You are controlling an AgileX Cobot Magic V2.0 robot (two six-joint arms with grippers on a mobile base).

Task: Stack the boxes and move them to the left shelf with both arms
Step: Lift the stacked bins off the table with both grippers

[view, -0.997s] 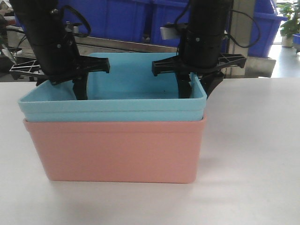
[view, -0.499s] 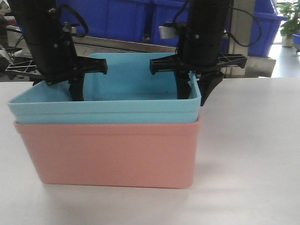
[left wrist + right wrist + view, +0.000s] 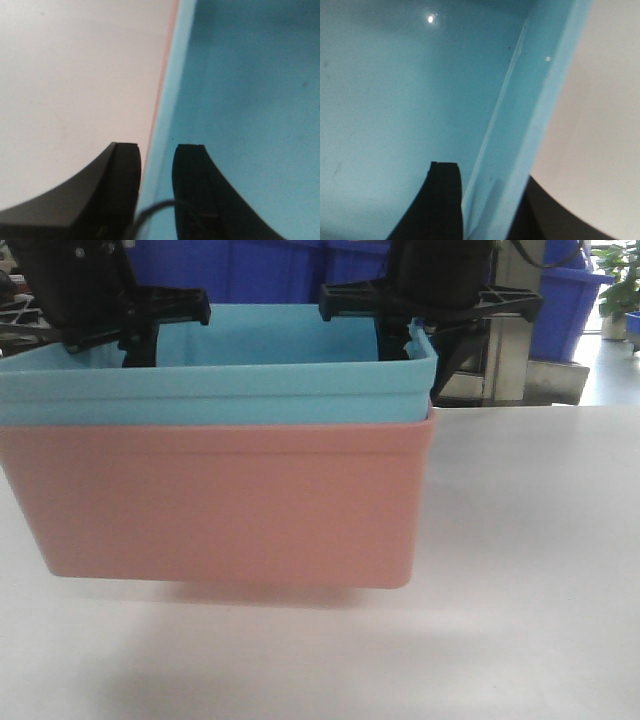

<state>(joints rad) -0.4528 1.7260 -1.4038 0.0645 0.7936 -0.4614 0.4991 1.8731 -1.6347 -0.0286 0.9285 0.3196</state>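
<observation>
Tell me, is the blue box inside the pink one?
Inside: the blue box sits nested in the pink box, only its rim showing above.

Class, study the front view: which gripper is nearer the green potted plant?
Right. The right gripper clamps the stacked boxes' wall on the plant's side; the left gripper clamps the opposite wall, farther from it.
</observation>
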